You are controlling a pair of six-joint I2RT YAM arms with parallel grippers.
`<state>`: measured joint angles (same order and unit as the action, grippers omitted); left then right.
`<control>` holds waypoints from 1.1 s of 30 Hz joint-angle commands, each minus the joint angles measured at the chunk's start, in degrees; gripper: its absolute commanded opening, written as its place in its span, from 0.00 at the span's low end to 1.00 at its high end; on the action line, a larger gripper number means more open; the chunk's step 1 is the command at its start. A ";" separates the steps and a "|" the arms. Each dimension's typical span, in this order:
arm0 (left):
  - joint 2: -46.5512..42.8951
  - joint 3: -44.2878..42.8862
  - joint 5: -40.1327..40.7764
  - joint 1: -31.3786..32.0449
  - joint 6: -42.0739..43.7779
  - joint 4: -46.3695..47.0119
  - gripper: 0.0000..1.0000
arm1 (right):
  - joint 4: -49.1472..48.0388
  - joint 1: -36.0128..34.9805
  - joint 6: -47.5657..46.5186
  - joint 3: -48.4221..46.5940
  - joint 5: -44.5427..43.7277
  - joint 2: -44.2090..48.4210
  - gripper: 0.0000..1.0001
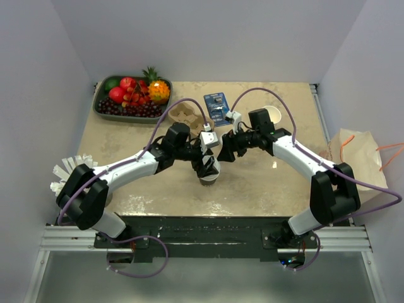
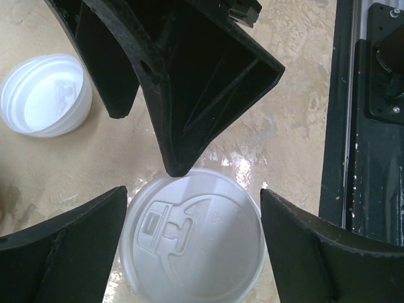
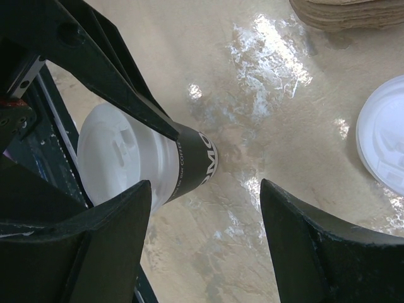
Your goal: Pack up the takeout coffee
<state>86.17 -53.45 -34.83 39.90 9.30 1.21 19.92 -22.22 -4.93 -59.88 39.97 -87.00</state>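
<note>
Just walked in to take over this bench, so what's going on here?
The takeout coffee stands lidded mid-table. The left claw straddles its lid, fingers at the rim; whether it grips is unclear. The right claw hangs open and empty beside it. The coffee is not yet in the carrier.

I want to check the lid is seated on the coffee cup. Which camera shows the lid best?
Left wrist: it looks straight down on the lid, showing its moulded top. Right wrist shows it obliquely, from the side, on the cup; top external barely shows it.
</note>
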 commanded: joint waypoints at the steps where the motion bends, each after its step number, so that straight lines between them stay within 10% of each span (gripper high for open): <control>1: -1.53 0.63 -2.43 0.18 -1.30 2.13 0.90 | -0.23 -0.37 0.27 -1.47 -0.50 0.16 0.73; 33: 0.76 -1.30 -6.30 0.09 1.24 -1.13 0.88 | 0.20 -1.78 0.09 -1.12 -1.03 -1.50 0.74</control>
<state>87.22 -53.43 -39.29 39.90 9.15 -0.62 19.92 -23.62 -4.91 -59.86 39.00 -88.42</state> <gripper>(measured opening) 0.887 0.739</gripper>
